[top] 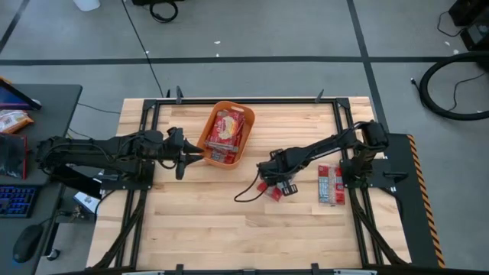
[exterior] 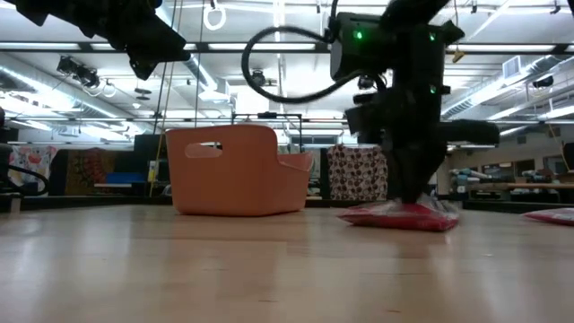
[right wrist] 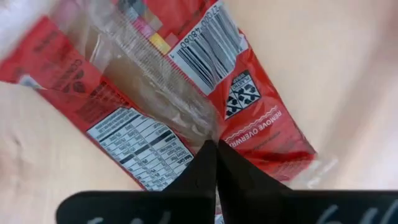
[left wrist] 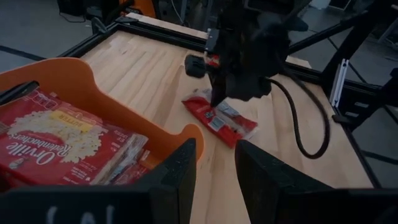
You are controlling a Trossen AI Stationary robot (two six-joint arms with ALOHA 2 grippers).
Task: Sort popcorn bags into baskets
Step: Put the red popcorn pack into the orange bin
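Note:
The orange basket [top: 246, 134] [exterior: 238, 170] [left wrist: 81, 81] stands on the table's far middle, with several red popcorn bags [top: 223, 131] [left wrist: 56, 143] lying inside. My left gripper [top: 200, 156] [left wrist: 214, 162] is open and hovers just off the basket's near-left wall, raised above the table. One red popcorn bag [top: 272, 189] [exterior: 404, 215] [left wrist: 219, 118] [right wrist: 249, 106] lies flat on the table at centre-right. My right gripper [top: 269, 182] [right wrist: 216, 149] stands on it, pointing down, fingers shut. My right gripper comes at the popcorn bag from above, fingers pointing down. The shut fingertips [right wrist: 208, 163] meet on the wrapper's clear seam strip [right wrist: 193, 121] near the bag's middle, pinching only a thin bit of film there. The bag lies flat on the table.
One more red popcorn bag lies near the table's right edge, by the right arm's base. A black cable [top: 246, 192] loops above the wood near the gripped bag. Bare wood spreads across the near half of the table.

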